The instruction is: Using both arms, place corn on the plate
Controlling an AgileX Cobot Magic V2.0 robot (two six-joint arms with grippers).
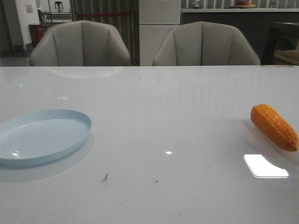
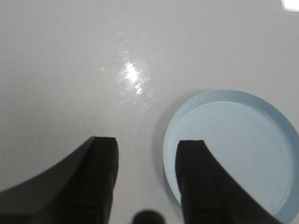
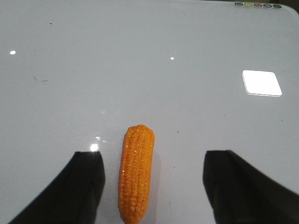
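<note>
The orange corn (image 1: 274, 127) lies on the white table at the far right. In the right wrist view the corn (image 3: 136, 171) lies lengthwise between my open right gripper's (image 3: 154, 158) two dark fingers, closer to one finger and touching neither. The pale blue plate (image 1: 70, 116) sits empty at the left of the table. In the left wrist view the plate (image 2: 243, 140) lies partly under one finger of my open, empty left gripper (image 2: 147, 145), which hangs above the plate's edge. Neither gripper shows in the front view.
Two grey chairs (image 1: 81, 44) (image 1: 205, 45) stand behind the table's far edge. Bright light reflections (image 1: 265, 166) sit on the glossy tabletop near the corn. A small dark speck (image 1: 105, 177) lies near the front middle.
</note>
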